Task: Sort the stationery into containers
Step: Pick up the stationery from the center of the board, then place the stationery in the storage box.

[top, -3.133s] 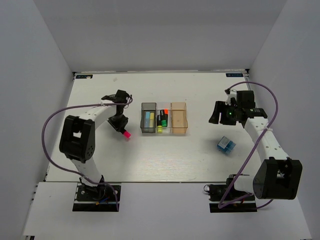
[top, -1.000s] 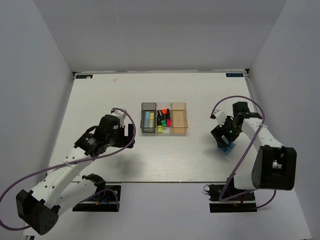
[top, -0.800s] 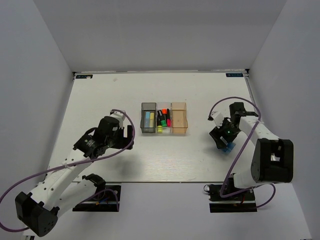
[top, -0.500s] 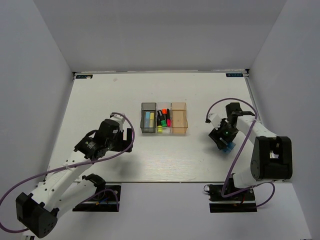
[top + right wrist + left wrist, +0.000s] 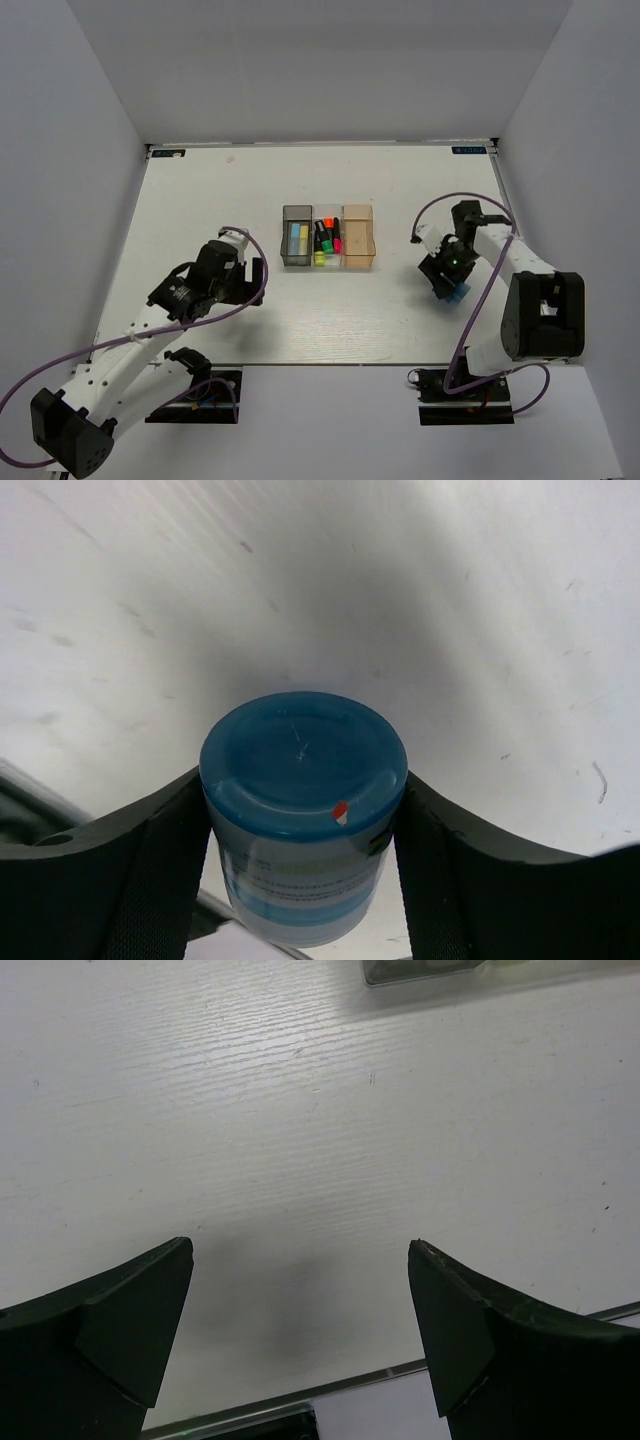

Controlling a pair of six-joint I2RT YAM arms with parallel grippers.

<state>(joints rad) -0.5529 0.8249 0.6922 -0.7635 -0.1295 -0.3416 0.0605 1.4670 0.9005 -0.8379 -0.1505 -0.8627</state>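
right claw point(image 5: 302, 815) has closed in on the blue-white chunky item point(image 5: 303, 765), fingers point(image 5: 160, 855) pressed against both its sides.

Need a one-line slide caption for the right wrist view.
Jaws set against both sides of the blue-capped tub, which is being lifted off the white table.

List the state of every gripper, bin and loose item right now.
left gripper: open, empty.
right gripper: closed against the blue-lidded tub.
blue-lidded tub: gripped, lid facing the wrist camera.
dark grey bin: holds blue and yellow blocks.
clear bin: holds highlighters.
orange bin: empty.
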